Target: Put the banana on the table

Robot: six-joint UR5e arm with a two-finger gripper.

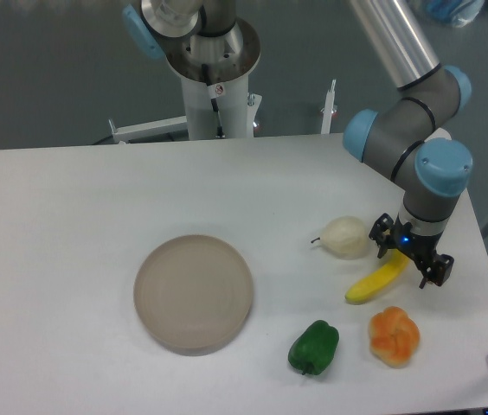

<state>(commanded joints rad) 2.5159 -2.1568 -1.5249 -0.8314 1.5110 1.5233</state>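
The yellow banana lies at the right side of the white table, its upper end between my fingers. My gripper stands over that upper end, with one finger on either side. The fingers are open and stand off the banana, not pressing on it. The banana's lower end rests on the tabletop.
A round grey-beige plate sits mid-table. A pale cream pear lies just left of the gripper. A lumpy orange bread roll and a green pepper lie near the front edge. The table's right edge is close to the gripper.
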